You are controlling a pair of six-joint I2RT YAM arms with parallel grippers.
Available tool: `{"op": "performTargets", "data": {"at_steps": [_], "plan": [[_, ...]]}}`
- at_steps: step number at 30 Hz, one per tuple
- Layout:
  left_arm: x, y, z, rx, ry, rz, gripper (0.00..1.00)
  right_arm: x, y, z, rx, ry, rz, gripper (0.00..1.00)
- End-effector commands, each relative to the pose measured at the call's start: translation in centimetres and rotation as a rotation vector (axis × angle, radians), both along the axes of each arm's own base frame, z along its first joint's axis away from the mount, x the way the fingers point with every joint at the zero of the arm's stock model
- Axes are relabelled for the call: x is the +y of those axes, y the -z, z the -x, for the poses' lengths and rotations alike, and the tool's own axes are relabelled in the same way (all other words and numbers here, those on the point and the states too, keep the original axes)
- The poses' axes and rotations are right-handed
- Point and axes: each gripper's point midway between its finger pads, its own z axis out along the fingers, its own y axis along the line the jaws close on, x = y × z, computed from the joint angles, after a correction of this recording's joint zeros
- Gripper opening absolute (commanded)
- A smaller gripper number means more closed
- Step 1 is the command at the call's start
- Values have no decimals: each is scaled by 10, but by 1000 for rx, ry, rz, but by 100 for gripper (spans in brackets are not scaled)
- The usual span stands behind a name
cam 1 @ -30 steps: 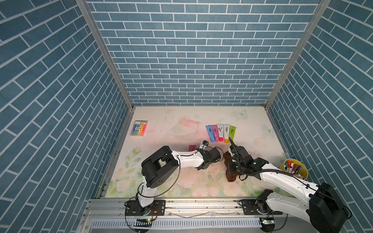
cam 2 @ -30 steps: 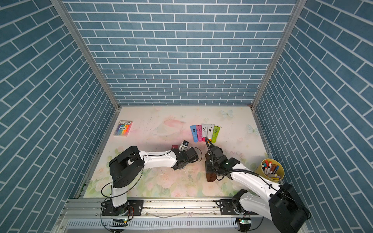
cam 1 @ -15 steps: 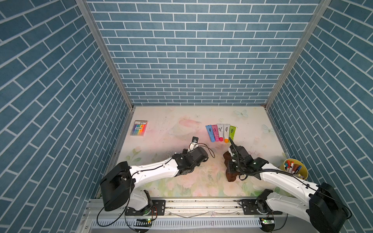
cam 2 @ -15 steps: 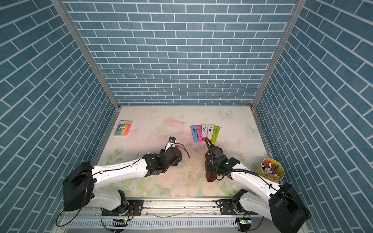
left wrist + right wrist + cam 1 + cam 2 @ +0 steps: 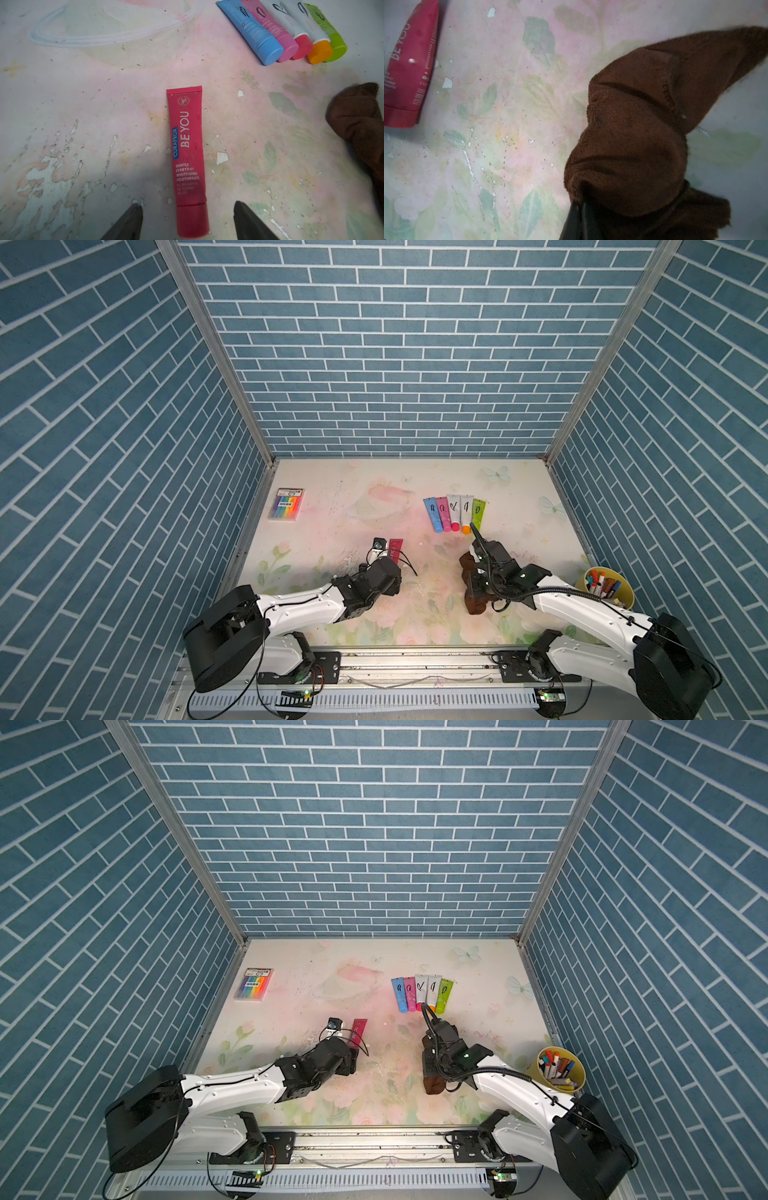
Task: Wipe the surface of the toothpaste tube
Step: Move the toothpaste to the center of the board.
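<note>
The red toothpaste tube [image 5: 188, 158] lies flat on the floral tabletop, left of centre in both top views [image 5: 395, 548] [image 5: 359, 1028]. My left gripper [image 5: 187, 203] hangs open just above its cap end; the dark fingertips [image 5: 129, 222] stand on either side of the cap without touching it. In a top view the left gripper [image 5: 388, 572] covers the tube's near end. To the right, my right gripper [image 5: 583, 220] is shut on a brown cloth [image 5: 633, 135], which hangs bunched down to the table [image 5: 473, 605] [image 5: 432, 1085].
Several coloured tubes [image 5: 455, 512] lie side by side at the back right. A box of markers [image 5: 286, 504] sits at the back left. A yellow cup of markers [image 5: 604, 587] stands near the right wall.
My left gripper has swung left, away from the right gripper, to the near end of the red tube, and its jaws have opened wider. The right arm and cloth have stayed still.
</note>
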Motion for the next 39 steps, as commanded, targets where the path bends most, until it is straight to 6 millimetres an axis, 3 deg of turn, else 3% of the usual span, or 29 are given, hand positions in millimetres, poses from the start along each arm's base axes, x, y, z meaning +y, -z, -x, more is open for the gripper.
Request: {"op": "performTargets", "data": {"at_steps": [1, 9, 16, 22, 26, 30, 34, 39], "plan": [[-6, 13, 4, 25, 35, 23, 73, -2, 1, 1, 5, -15, 15, 0], [3, 33, 6, 52, 25, -46, 63, 1, 3, 1, 15, -22, 10, 0], [2, 46, 6, 72, 47, -103, 43, 0, 0, 1, 4, -20, 6, 0], [-2, 44, 9, 78, 92, -153, 24, 5, -9, 1, -19, -32, -35, 0], [-35, 20, 8, 52, 220, -143, 21, 17, -24, 1, -36, -64, -103, 0], [-66, 16, 23, 13, 407, -198, 21, 31, -47, -5, -74, -111, -161, 0], [-80, 22, 36, -23, 507, -169, 20, 43, -59, -17, -111, -141, -179, 0], [-82, 34, 46, -30, 564, -179, 19, 68, -56, -33, -93, -180, -218, 0]]}}
